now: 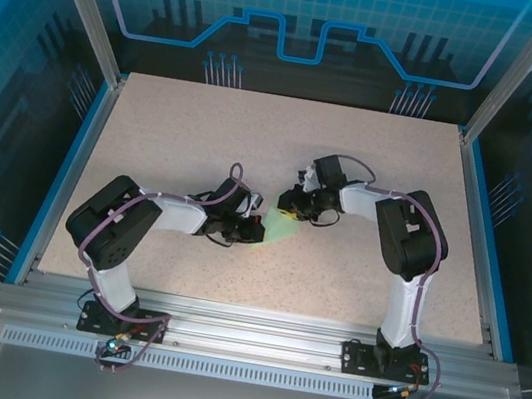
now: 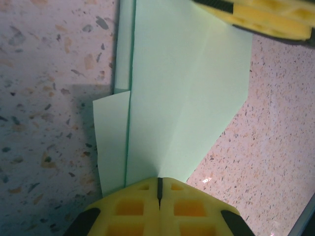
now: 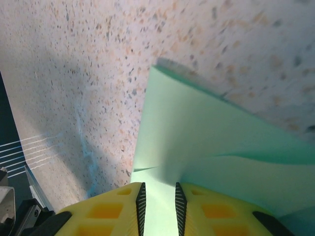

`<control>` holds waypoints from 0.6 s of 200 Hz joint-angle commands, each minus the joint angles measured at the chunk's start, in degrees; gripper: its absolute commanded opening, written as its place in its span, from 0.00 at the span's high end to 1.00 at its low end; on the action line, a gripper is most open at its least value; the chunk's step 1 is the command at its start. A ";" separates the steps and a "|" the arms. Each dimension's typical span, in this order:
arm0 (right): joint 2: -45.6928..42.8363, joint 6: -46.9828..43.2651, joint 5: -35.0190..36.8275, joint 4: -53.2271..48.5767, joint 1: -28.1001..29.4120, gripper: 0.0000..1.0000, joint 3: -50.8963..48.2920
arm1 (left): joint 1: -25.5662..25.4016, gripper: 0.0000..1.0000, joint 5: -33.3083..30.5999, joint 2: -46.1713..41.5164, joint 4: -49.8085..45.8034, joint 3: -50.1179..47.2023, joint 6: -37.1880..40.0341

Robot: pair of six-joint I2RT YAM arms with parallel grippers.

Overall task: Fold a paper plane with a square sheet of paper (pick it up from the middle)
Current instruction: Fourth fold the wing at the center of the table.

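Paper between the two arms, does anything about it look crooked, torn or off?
Yes, the folds look uneven. In the left wrist view the paper, pinched by the left fingers, has a lower flap sticking out past the left crease, its edges out of line. No tears visible.

Speckled beige table [image 1: 175, 135]; aluminium rail [image 1: 245, 333] along near edge.

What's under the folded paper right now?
Speckled tabletop shows around the folded paper, held by left gripper. Directly beneath is covered.
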 commanded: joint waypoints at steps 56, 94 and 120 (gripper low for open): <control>4.93 -2.13 0.92 -0.87 -7.74 0.73 4.67 | -0.31 1.00 -3.53 3.48 -8.64 -2.96 0.96; 6.62 -2.30 0.03 -1.36 -10.01 0.72 6.79 | -0.28 1.00 -3.44 3.53 -8.86 -2.88 1.09; 6.93 -2.39 -0.87 -1.58 -11.12 0.72 7.64 | -0.27 1.00 -3.27 3.50 -8.89 -2.75 1.00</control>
